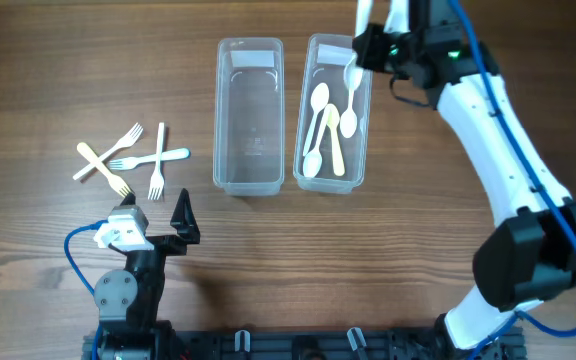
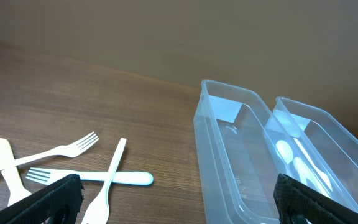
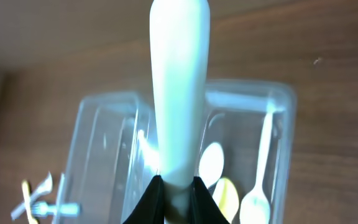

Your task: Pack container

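- Lowering the white spoon [image 3: 178,93] into the right container [image 1: 364,110] looks like the step in hand; the right end effector [image 3: 174,188] pinches it near the bowl between narrow dark fingers, and the handle sticks up away from the tub.
- Keeping the spoon in line with the tub's long side should let it land flat among the spoons [image 1: 326,130] already lying there, not across the rim.
- Bringing it down inside the walls before letting go seems wise; a light plastic spoon dropped from height may bounce out.
- Staying clear of the dividing walls matters, since the left container [image 1: 218,120] stands just beside the right one and holds nothing.
- The held spoon is smooth, glossy and off-white; in the overhead view it hangs above the far end of the right container.
- The forks [image 1: 133,160] lie crossed on the bench [image 1: 48,80], well apart from the tubs.
- The left end effector [image 1: 158,225] sits near the forks, fingers spread wide, carrying nothing.
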### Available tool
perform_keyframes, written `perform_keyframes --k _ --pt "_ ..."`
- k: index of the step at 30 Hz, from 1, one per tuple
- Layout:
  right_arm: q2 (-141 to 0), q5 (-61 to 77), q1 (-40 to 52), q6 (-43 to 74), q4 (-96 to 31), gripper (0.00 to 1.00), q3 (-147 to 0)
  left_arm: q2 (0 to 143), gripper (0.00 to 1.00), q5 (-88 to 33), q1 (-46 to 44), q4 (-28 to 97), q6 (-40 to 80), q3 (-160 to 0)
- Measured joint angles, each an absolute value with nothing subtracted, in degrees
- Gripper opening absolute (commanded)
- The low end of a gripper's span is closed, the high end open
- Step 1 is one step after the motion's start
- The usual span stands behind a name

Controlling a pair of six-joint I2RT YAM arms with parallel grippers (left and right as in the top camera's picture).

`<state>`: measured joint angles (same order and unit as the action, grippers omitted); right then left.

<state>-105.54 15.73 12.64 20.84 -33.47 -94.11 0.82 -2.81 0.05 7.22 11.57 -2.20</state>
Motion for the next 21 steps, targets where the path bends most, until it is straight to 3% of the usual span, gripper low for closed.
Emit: perform_keyframes --k 4,5,6,7,11,17,21 --pt "-108.99 15.35 14.31 19.16 -33.89 0.06 -94.11 0.82 1.0 -2.81 0.05 7.22 11.57 -2.17" --pt "-110.06 15.29 14.52 19.11 -33.91 0.15 -94.11 0.82 1.0 -2.81 0.05 7.22 11.57 -2.17" --pt "-111.22 15.18 14.74 18.94 -33.95 0.4 -94.11 0.82 1.0 -2.81 0.05 7.22 11.57 -2.2" --pt "-112.46 15.16 14.85 18.68 -34.13 0.53 -94.11 0.82 1.0 -2.81 0.05 7.22 11.57 -2.17" --pt "-113.93 14.94 14.83 17.56 -34.0 0.84 -94.02 0.82 1.0 -2.81 0.05 7.22 11.57 -2.17" --pt "-111.92 12.51 11.46 15.16 -33.3 0.89 -94.02 0.82 1.0 -2.81 0.05 7.22 11.57 -2.17" --pt "-105.65 10.85 -0.03 14.04 -36.38 0.9 -94.13 0.82 1.0 -2.81 0.05 7.22 11.57 -2.2"
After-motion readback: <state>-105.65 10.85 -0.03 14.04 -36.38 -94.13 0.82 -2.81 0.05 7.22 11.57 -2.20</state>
